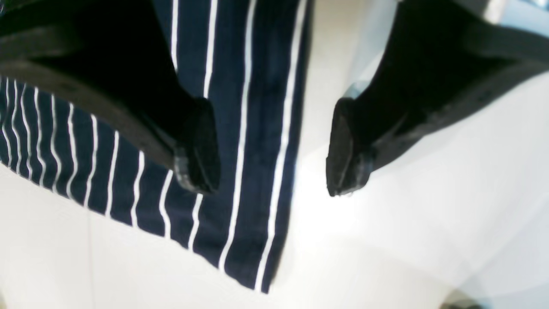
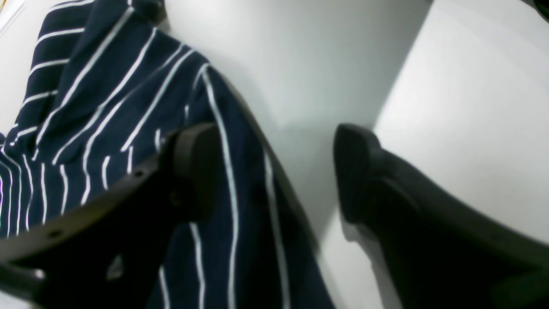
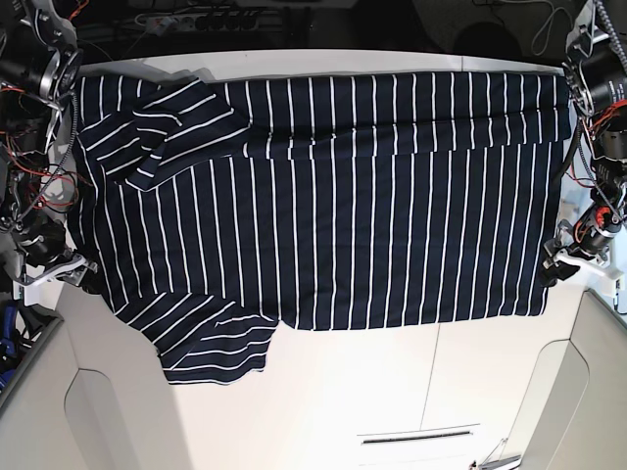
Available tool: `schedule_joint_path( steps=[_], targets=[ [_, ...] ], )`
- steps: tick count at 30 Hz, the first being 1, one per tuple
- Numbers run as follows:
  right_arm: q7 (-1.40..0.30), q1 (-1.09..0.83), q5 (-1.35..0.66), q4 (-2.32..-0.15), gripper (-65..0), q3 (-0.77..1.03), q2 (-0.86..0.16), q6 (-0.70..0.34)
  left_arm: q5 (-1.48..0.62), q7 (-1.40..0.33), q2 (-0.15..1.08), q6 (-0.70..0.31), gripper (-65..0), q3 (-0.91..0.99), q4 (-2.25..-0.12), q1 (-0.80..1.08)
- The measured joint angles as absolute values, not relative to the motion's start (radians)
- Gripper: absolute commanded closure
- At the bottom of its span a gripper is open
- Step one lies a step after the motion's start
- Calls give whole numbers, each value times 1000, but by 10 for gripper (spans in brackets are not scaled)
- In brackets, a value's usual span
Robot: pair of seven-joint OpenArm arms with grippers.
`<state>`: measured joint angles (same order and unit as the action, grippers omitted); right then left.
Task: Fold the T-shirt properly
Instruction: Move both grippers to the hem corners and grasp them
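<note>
The T-shirt point(image 3: 323, 196), dark navy with thin white stripes, lies spread across the white table point(image 3: 392, 392), its far edge folded over toward the middle. One sleeve point(image 3: 220, 343) sticks out at the near left. My left gripper point(image 1: 274, 146) is open over the shirt's near right corner point(image 1: 240, 240), with one finger point(image 1: 197, 146) above the fabric and the other point(image 1: 343, 150) above bare table. My right gripper point(image 2: 274, 171) is open at the shirt's left edge, where rumpled striped cloth point(image 2: 107, 107) runs under one finger point(image 2: 193, 167) and the other finger point(image 2: 356, 171) hangs over the table.
Both arms stand at the table's sides, the right one point(image 3: 39, 245) at the view's left and the left one point(image 3: 593, 225) at its right, each with loose wiring. A plain pale surface lies beyond the shirt. A narrow slot point(image 3: 416, 436) marks the near surface.
</note>
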<state>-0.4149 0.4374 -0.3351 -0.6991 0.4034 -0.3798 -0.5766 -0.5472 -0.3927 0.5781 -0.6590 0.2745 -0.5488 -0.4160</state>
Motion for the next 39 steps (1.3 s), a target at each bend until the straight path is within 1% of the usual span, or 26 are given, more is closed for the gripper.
schedule_joint_path(
  steps=[5, 13, 28, 39],
  targets=[
    [-414, 437, -336, -699, -414, 404, -374, -577, -547, -392, 579, -659, -424, 274, -549, -416],
    [-397, 438, -343, -700, -414, 405, -326, -577, -546, -392, 578, -659, -424, 274, -549, -416],
    [-385, 441, -351, -702, -414, 405, -262, -589, -556, -376, 517, -666, -424, 276, -553, -422],
    [-386, 452, -352, -703, -414, 405, -226, -596, -566, -384, 509, -667, -421, 276, -554, -424]
  ],
)
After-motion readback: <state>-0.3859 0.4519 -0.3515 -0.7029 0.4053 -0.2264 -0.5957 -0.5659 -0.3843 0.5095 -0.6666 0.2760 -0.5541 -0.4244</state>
